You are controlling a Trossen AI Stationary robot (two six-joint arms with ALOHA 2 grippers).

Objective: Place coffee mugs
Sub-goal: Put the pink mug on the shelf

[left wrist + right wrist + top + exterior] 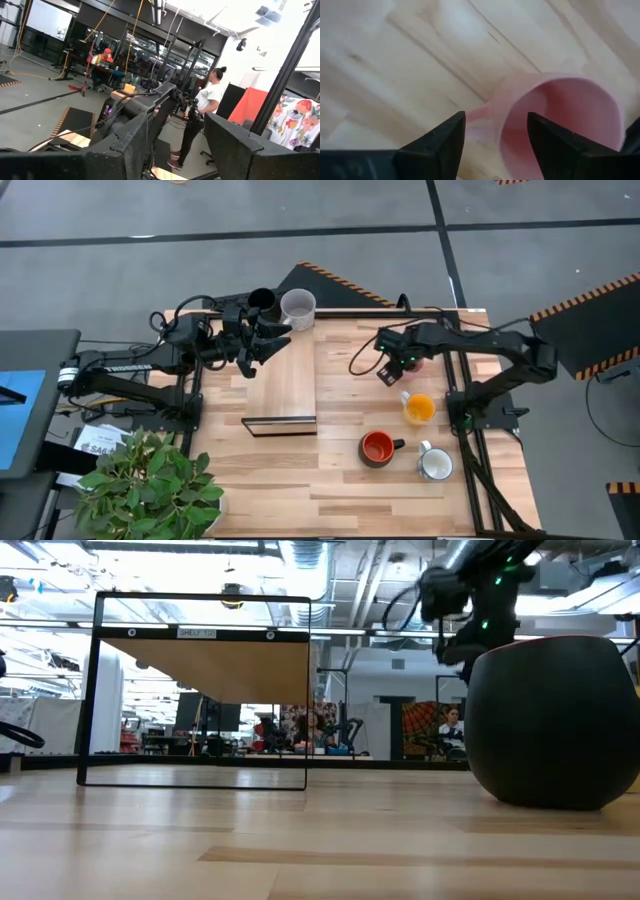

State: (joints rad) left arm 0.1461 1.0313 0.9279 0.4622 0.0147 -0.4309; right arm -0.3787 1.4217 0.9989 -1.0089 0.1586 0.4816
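We see right gripper (495, 145) fingers wide, straddling rim and handle side of small pink ceramic mug (560, 125) directly below. Left gripper (262, 340) waits far-left, fingers apart, empty.

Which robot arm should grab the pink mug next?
The right arm, probably. Its gripper is open right above the pink mug, fingers either side of the rim by the handle. The left gripper is far off, by the black mug.
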